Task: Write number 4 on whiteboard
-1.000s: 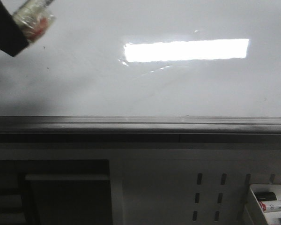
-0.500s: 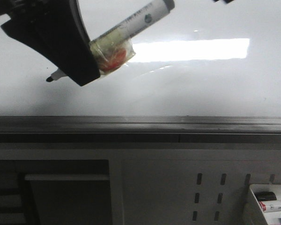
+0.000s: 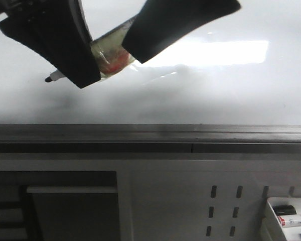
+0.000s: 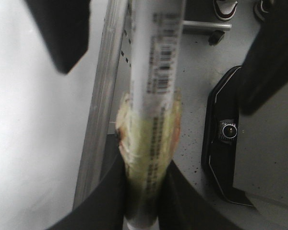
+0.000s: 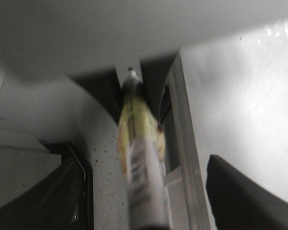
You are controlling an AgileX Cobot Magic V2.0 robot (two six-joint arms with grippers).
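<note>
The whiteboard [image 3: 215, 95] is glossy white and shows no number 4 or other strokes. A dark grey ledge [image 3: 150, 133] runs along its near edge. My left gripper [image 3: 93, 75] is shut on a white marker [image 3: 110, 57] wrapped in yellowish tape, whose black tip [image 3: 52, 78] sits close to the board at the left. The left wrist view shows the marker [image 4: 156, 72] clamped between that gripper's jaws [image 4: 143, 191]. My right gripper [image 5: 144, 201] is open, its fingers [image 5: 240, 196] wide apart on either side of the marker's rear end [image 5: 139, 158]. One right finger [image 3: 175, 25] covers that end in the front view.
Below the ledge is a grey perforated panel [image 3: 190, 201] with slots. A white tray [image 3: 291, 218] with spare markers sits at the bottom right. A dark recess [image 3: 65, 206] lies at the lower left. A black camera housing [image 4: 228, 132] stands beside the board.
The left gripper came in from the upper left with the marker, then shifted slightly left. The right gripper's finger moved in from the top right over the marker's rear end.
</note>
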